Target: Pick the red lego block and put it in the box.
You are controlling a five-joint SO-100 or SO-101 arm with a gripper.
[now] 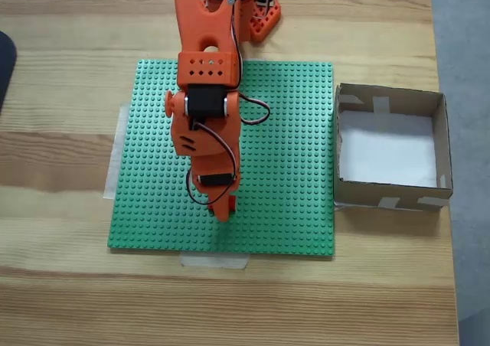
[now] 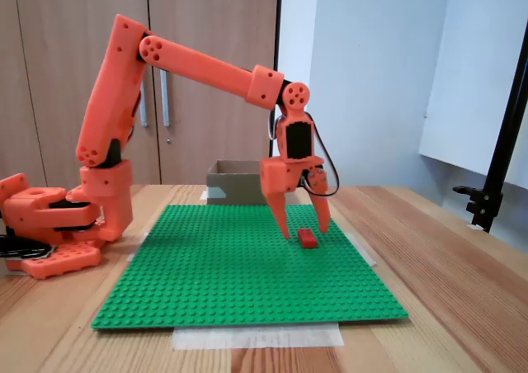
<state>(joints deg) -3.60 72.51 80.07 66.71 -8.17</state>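
On the table (image 1: 69, 285): pale wood with long grain lines.
Green plate (image 2: 231, 266): flat, square, covered in small bumps, taped down.
Gripper (image 2: 304, 228): smooth orange plastic, its two pointed fingers spread apart, holding nothing.
Red lego block (image 2: 308, 238): small bumpy brick lying on the plate between the fingertips.
Box (image 1: 440, 143): brown cardboard, low walls, white bottom, beside the plate.

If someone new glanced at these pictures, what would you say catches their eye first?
Probably the bright orange arm reaching over the green studded plate, its gripper open and pointing down with its fingers straddling the small red lego block. Next, the box, sitting empty just beyond the plate's right edge in the fixed view from above.
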